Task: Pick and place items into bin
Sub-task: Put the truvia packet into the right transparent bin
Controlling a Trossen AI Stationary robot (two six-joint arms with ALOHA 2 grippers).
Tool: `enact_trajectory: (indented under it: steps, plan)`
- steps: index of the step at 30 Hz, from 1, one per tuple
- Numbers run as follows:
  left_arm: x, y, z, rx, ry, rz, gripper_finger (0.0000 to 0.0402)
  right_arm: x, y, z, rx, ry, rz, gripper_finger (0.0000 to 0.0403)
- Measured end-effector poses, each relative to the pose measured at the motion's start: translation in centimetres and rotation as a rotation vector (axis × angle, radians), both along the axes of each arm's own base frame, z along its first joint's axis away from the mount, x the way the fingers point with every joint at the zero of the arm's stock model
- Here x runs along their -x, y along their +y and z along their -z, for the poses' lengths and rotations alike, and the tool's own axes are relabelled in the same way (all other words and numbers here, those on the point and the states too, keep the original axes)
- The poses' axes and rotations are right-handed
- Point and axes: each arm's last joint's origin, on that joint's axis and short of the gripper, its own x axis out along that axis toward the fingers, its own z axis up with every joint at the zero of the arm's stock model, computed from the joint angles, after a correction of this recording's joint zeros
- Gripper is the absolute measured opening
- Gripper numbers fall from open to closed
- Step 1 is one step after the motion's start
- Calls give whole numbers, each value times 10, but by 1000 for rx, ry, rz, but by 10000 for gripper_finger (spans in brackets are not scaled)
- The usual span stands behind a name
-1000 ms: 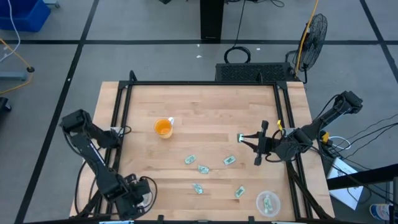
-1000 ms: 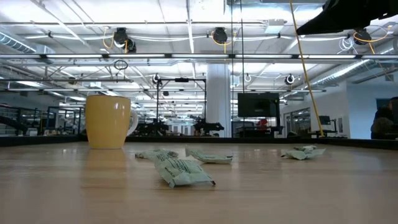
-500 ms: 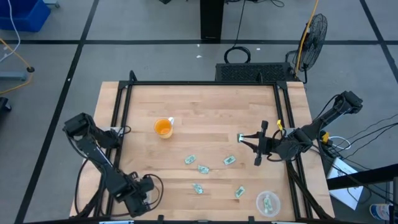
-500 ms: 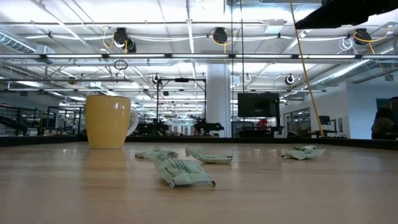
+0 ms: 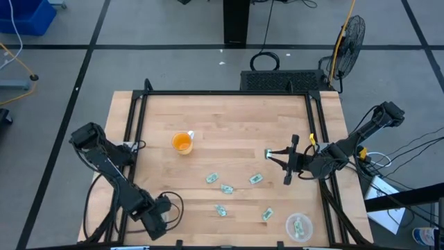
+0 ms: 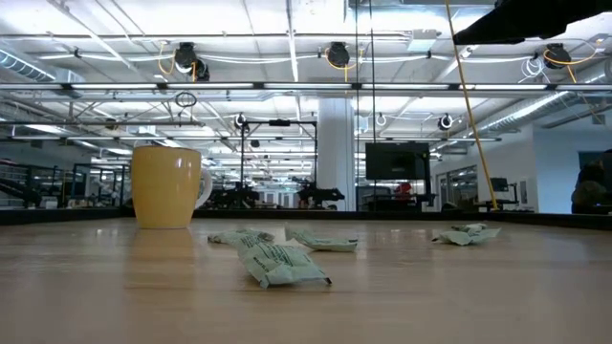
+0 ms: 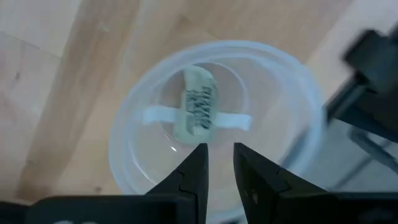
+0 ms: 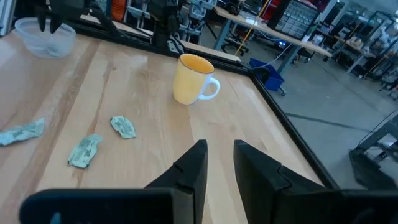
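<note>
Several pale green-and-white packets (image 5: 226, 188) lie flat mid-table; the low view (image 6: 277, 263) and the right wrist view (image 8: 84, 150) show them too. My left gripper (image 5: 158, 214) hangs at the near-left corner, slightly open, above a clear bowl (image 7: 118, 155) holding one packet (image 7: 198, 109). That bowl (image 8: 40, 36) also shows in the right wrist view. My right gripper (image 5: 272, 155) hovers over the table's right side, pointing left, slightly open, with nothing between its fingers (image 8: 221, 149). One packet (image 5: 268, 153) shows just at its tips from above.
An orange cup (image 5: 182, 142) stands upright left of centre, handle toward the far right (image 8: 191, 78). A second clear bowl (image 5: 298, 225) with one packet in it sits at the near-right corner. A black frame rail (image 5: 222, 93) borders the tabletop.
My left gripper has drifted a little, staying above the near-left bowl. The packets, the cup and my right arm have not moved.
</note>
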Motion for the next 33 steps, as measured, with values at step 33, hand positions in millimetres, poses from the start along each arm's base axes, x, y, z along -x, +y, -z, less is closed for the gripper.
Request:
enact_trajectory:
  steps: [33]
  plan:
    - [-28, 118, -105, -609, -843, 82, 25, -15, -41, 117, -251, 509, 163, 151]
